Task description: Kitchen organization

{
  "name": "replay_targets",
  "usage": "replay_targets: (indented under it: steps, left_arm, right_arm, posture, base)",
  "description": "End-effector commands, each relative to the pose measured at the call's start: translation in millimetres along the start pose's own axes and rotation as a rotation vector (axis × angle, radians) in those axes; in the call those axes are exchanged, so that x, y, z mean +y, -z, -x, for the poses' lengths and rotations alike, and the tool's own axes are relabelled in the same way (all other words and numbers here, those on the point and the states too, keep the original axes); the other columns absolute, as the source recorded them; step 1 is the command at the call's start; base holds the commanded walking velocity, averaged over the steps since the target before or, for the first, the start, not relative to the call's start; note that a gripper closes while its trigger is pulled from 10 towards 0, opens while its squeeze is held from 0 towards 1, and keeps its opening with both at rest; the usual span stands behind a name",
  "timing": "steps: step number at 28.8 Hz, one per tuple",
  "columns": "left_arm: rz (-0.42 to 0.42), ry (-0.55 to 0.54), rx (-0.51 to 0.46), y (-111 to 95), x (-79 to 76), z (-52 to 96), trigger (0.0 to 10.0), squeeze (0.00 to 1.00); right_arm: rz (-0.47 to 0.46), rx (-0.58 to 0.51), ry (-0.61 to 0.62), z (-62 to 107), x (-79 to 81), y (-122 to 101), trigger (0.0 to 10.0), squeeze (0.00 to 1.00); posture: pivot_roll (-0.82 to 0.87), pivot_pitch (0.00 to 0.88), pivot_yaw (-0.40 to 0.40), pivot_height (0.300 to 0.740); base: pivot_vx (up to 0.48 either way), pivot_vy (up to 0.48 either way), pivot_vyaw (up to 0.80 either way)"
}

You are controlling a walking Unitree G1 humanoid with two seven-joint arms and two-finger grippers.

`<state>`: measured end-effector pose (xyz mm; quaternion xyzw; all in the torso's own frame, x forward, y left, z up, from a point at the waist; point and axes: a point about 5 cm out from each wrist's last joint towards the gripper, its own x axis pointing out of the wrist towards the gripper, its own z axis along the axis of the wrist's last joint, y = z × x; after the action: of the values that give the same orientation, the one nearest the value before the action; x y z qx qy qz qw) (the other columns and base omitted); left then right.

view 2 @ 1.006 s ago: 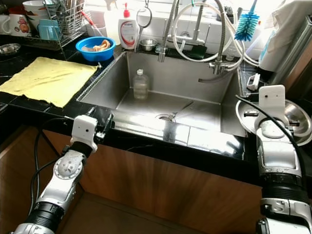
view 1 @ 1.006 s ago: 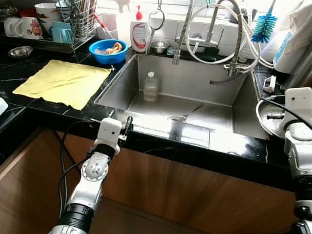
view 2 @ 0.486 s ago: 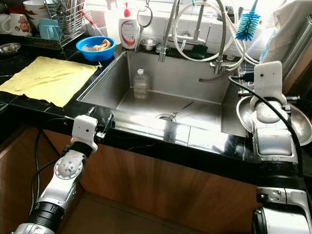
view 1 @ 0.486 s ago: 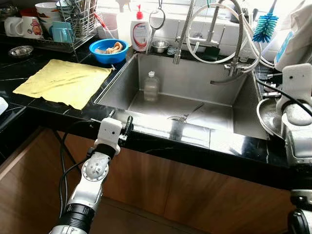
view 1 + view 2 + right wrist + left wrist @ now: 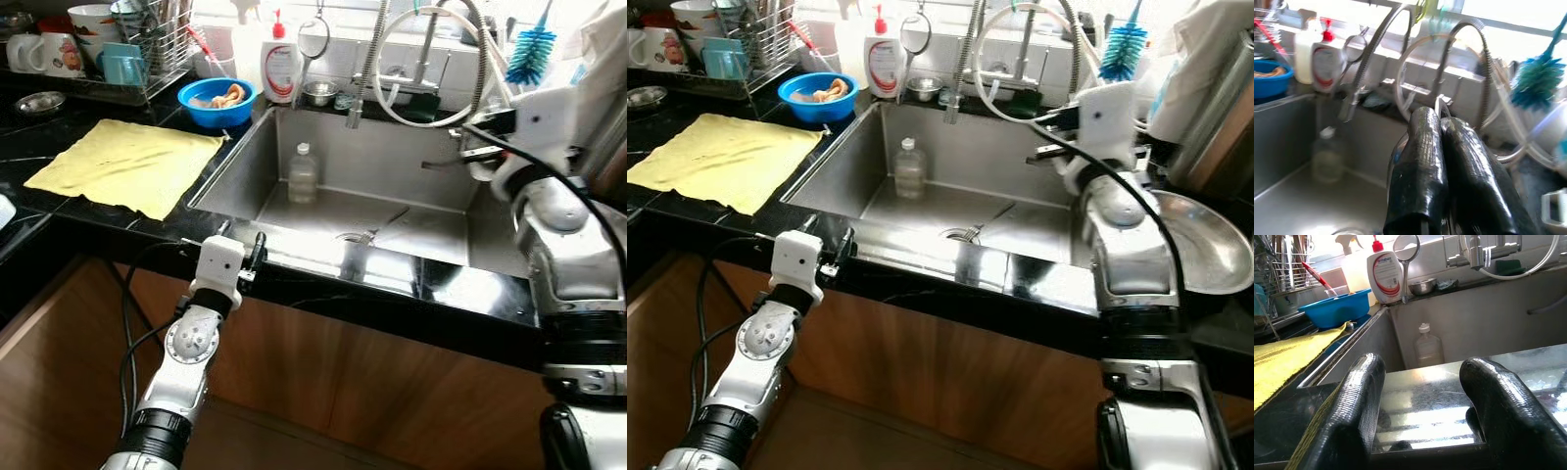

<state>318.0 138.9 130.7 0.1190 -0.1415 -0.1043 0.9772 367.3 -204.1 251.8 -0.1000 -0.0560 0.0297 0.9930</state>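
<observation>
The right gripper (image 5: 1442, 181) hangs at the right of the head views, over the sink's (image 5: 921, 201) right edge, with its two fingers pressed together on a shiny, round-edged dish or lid. Just beyond it coils the faucet hose (image 5: 1019, 59), upper centre, and a steel bowl (image 5: 1205, 250) sits on the counter at the right edge, close beside the arm. The left gripper (image 5: 1422, 406) rests low at the sink's front rim (image 5: 323, 259), left of centre, fingers spread and empty.

What the task wants moved is unclear; likely candidates are the bottle (image 5: 303, 174) standing in the sink's back left corner, the blue bowl (image 5: 217, 100) at upper left beside the soap (image 5: 280, 64), and the yellow cloth (image 5: 127, 164) on the left counter.

The risks are mostly on the right. The arm's cable loops near the hose and spray head, so a reach into the sink could snag them. A swing outward could knock the steel bowl off the counter. The bottle is upright and light-looking, so a closed gripper would probably tip it.
</observation>
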Motion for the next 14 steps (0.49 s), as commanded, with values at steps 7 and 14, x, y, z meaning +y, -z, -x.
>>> replay_targets:
  steps: [7,14]
  left_arm:
    - [-0.002,-0.011,0.093,17,1.4,8.5,10.0,0.00]
    - [-0.003,-0.010,0.092,16,2.0,9.0,10.0,0.00]
  right_arm:
    - [-0.100,0.132,-0.059,-0.6,2.5,44,10.0,0.00]
    - [-0.127,0.170,-0.095,0.6,6.5,63,10.0,0.00]
  posture:
    - [0.01,0.000,-0.041,0.740]
    - [0.01,0.000,-0.039,0.740]
  base:
    - [0.000,0.000,0.00]
    - [0.000,0.000,0.00]
